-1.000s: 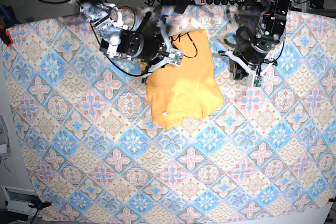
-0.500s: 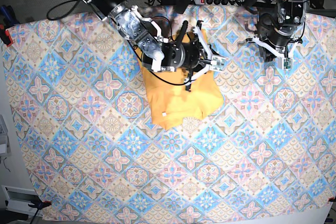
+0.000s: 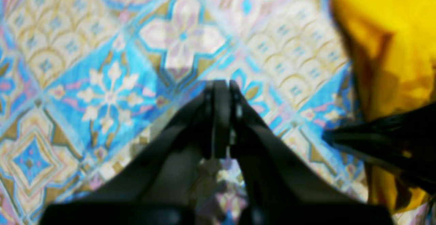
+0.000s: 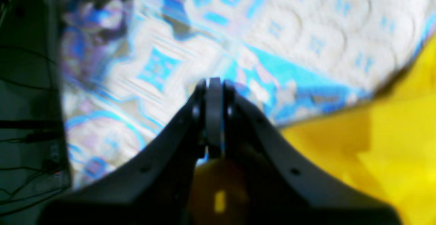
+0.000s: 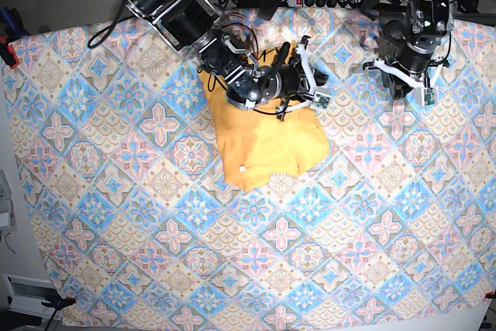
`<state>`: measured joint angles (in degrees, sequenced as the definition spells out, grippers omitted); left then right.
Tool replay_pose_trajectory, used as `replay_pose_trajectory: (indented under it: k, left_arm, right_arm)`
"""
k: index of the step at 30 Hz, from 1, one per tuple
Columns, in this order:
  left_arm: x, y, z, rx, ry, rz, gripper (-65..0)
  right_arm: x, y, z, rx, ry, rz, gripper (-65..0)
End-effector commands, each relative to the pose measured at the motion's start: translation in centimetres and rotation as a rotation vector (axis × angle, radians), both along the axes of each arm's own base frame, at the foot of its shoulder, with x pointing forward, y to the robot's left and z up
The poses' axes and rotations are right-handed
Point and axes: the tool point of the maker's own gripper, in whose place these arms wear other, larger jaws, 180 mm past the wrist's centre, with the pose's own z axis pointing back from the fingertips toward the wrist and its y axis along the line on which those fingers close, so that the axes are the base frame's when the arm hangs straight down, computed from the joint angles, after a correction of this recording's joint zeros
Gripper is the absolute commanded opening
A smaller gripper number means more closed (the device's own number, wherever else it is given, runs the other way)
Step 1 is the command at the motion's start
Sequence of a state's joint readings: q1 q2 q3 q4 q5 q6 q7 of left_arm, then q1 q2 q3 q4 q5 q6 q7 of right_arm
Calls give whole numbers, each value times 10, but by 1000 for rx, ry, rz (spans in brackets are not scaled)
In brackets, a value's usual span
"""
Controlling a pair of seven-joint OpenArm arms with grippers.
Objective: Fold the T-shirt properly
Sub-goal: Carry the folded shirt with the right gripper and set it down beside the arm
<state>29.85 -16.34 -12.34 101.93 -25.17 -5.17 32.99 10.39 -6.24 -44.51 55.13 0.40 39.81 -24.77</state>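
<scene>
The T-shirt [image 5: 267,141] lies as a compact, roughly folded bundle on the tablecloth [image 5: 155,253], in the upper middle of the base view, with a small white tag [image 5: 242,167] showing near its lower left corner; its upper part is hidden under the right arm. The right gripper [image 4: 214,116] hangs over the shirt's upper right edge with its jaws pressed together and no cloth seen between them; yellow fabric fills the lower right of that wrist view. The left gripper [image 3: 220,116] is likewise clenched on nothing, above bare tablecloth, with the shirt off to one side. Handling, as judged: the shirt is light, soft and limp; it will drape and sag from any single hold, and layers may slide over one another; it is not fragile. Best holds are probably at an outer edge or corner of the bundle, pinching all layers together; two holds along one edge should keep a fold line straight; a hold in mid-panel would likely bunch the cloth.
</scene>
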Motion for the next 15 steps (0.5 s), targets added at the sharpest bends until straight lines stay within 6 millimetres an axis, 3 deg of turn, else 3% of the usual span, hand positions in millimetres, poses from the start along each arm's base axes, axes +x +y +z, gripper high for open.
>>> replay_pose_trajectory:
  k: [1, 9, 15]
  left_arm:
    - [4, 3, 8, 16, -27, -3, -650]
    - [2, 0, 4, 3, -21, 8, -650]
    - [2, -6, 2, -5, -18, -2, -650]
  right_arm:
    - [14, 8, 14, 48, -21, -21, -642]
    - [74, -51, 10, 38, -22, -249, -640]
    - [94, -103, 0, -47, -62, -281, -641]
